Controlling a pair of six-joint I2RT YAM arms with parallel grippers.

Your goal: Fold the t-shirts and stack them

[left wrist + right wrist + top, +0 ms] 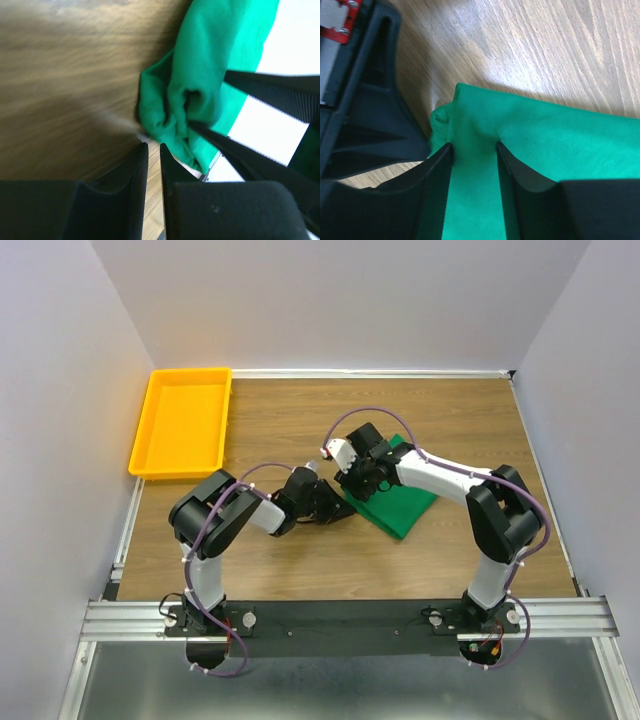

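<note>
— Where is the green t-shirt (405, 505)?
— Folded on the tabletop (300, 420), well right of the yellow tray (180, 420).
— And the fingers?
— The right fingers (437, 190) are still open around its bunched edge on the tray side. The left fingers (132, 185) are a narrow slit with nothing between them.

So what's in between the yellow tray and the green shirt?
From the yellow tray, mostly bare wooden table; close to the green shirt, the left gripper and right gripper crowd in. The top view shows it.
</note>
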